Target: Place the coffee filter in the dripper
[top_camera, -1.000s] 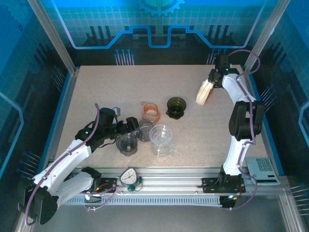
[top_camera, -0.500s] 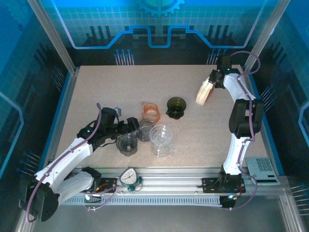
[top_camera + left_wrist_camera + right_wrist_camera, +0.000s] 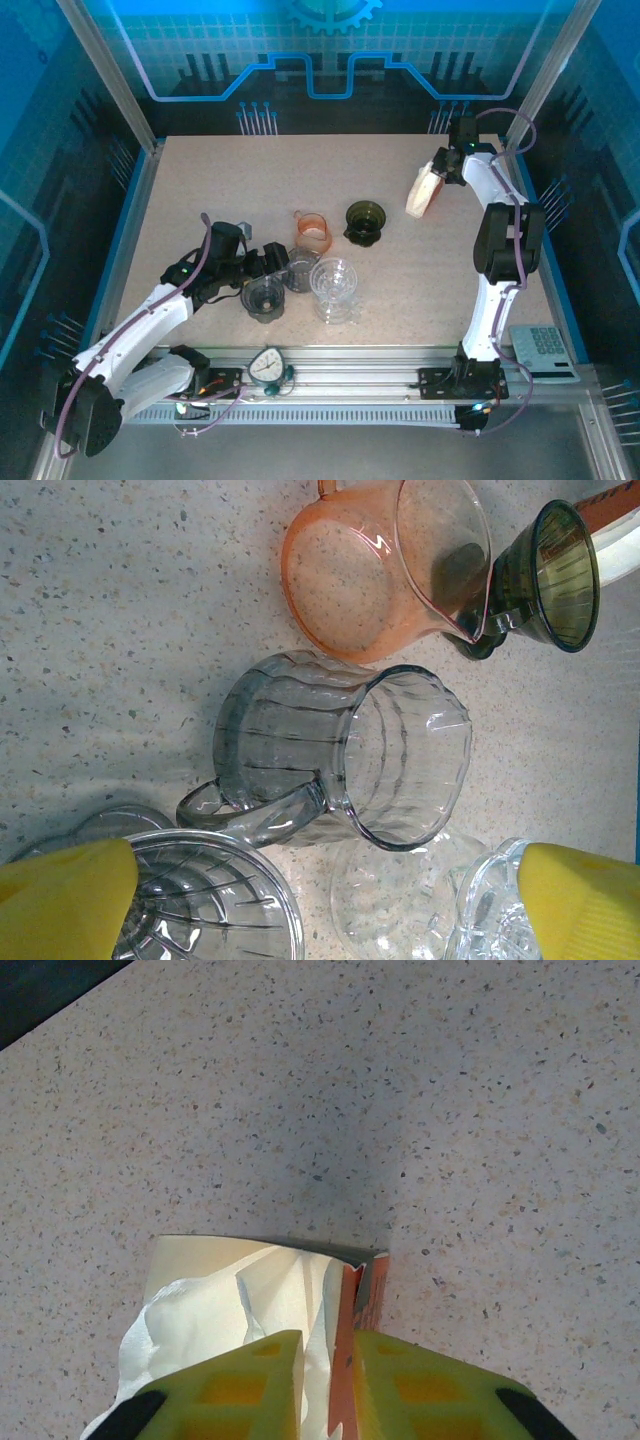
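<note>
A cream stack of coffee filters [image 3: 200, 1300] sits in an opened pack with an orange wall [image 3: 345, 1310] at the far right of the table. My right gripper [image 3: 338, 1360] pinches that wall and a filter edge between its fingers; from above the pack [image 3: 424, 192] lies under the gripper [image 3: 437, 178]. A smoky grey dripper [image 3: 264, 298], a clear dripper [image 3: 334, 285] and a dark green dripper [image 3: 365, 220] stand mid-table. My left gripper [image 3: 330, 900] is wide open low over the grey dripper [image 3: 200, 900] and clear dripper [image 3: 490, 910], holding nothing.
A grey glass pitcher [image 3: 340, 755] and an orange pitcher [image 3: 380, 570] stand among the drippers, close together. A scale [image 3: 268, 365] lies on the front rail and a keypad [image 3: 545, 345] at the near right. Blue walls ring the table.
The right gripper's fingers have narrowed onto the pack's wall. The left arm has stayed in place near the grey dripper. The pack and glassware stay where they were.
</note>
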